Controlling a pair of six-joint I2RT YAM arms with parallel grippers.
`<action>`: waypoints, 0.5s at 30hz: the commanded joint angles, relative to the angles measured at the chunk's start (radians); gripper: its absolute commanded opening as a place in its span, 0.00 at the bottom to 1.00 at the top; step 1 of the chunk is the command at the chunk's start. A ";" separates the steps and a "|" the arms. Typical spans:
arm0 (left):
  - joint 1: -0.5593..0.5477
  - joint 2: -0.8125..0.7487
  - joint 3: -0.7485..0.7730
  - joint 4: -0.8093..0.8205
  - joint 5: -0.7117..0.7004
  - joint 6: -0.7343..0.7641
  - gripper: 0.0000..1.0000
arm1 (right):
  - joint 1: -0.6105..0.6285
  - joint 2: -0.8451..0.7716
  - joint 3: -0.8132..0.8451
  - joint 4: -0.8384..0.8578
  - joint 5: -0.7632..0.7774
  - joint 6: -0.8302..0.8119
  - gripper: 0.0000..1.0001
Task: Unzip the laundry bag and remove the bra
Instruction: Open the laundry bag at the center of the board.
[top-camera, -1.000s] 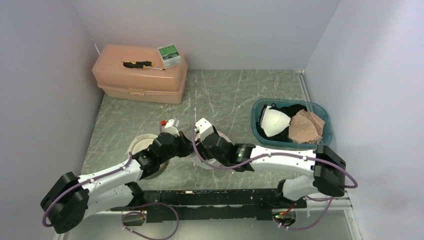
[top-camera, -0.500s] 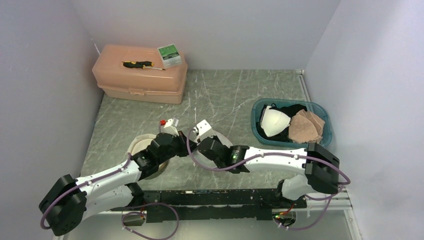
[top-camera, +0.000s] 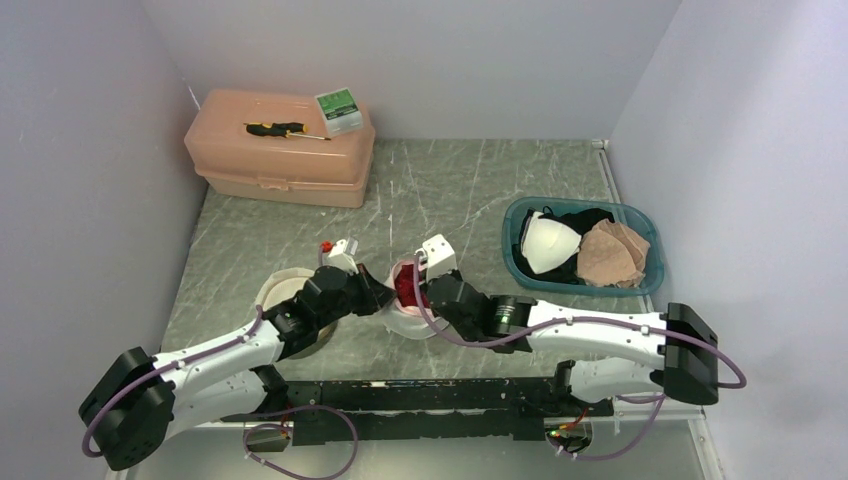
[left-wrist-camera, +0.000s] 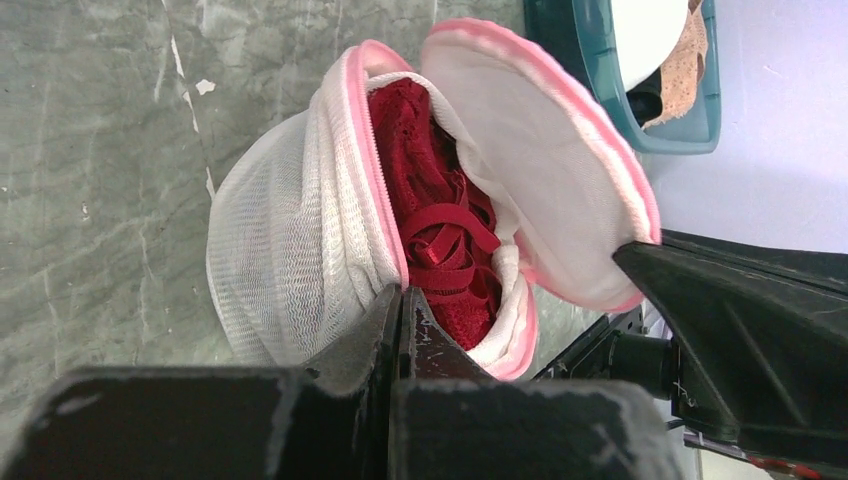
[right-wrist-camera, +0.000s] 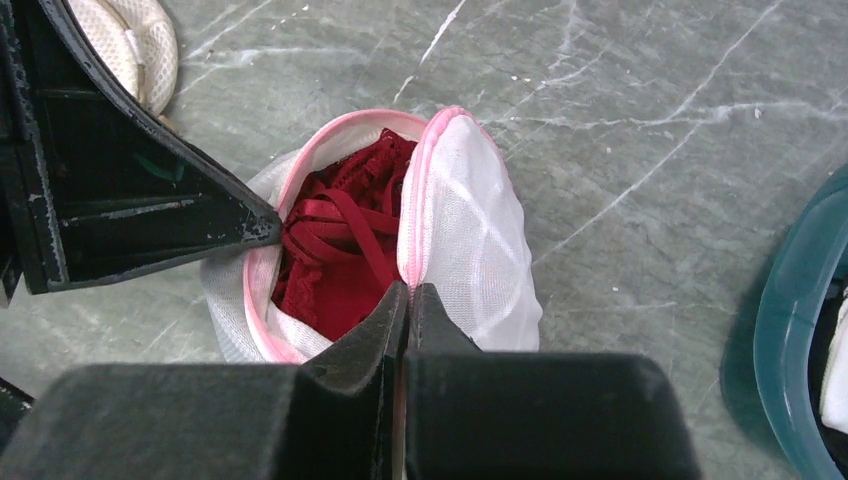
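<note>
The laundry bag (left-wrist-camera: 270, 240) is white mesh with pink trim and lies unzipped in the middle of the table (top-camera: 470, 190). Its lid (right-wrist-camera: 470, 230) is folded back, and the red bra (right-wrist-camera: 335, 260) lies exposed inside. My left gripper (left-wrist-camera: 402, 292) is shut on the pink rim of the bag's body. My right gripper (right-wrist-camera: 408, 287) is shut on the pink rim of the lid, holding it open. In the top view the two grippers meet over the bag (top-camera: 405, 318), with the bra (top-camera: 405, 283) showing between them.
A teal basket (top-camera: 515, 262) with white, beige and black bras stands to the right. A peach toolbox (top-camera: 280, 165) carrying a screwdriver and a green box sits at the back left. Another white mesh bag (top-camera: 280, 290) lies under my left arm.
My right gripper has closed on the lid's rim and drawn it to the right, so the bag gapes and the red bra shows. The left gripper has kept its hold.
</note>
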 joint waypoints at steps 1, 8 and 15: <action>0.002 -0.010 0.024 0.001 -0.032 0.029 0.03 | -0.003 -0.085 -0.042 0.056 0.003 0.028 0.00; 0.002 -0.061 0.157 -0.076 -0.109 0.164 0.03 | -0.122 -0.208 -0.001 0.152 -0.154 -0.056 0.00; 0.003 -0.052 0.229 -0.012 -0.188 0.252 0.03 | -0.189 -0.260 0.076 0.253 -0.304 -0.178 0.00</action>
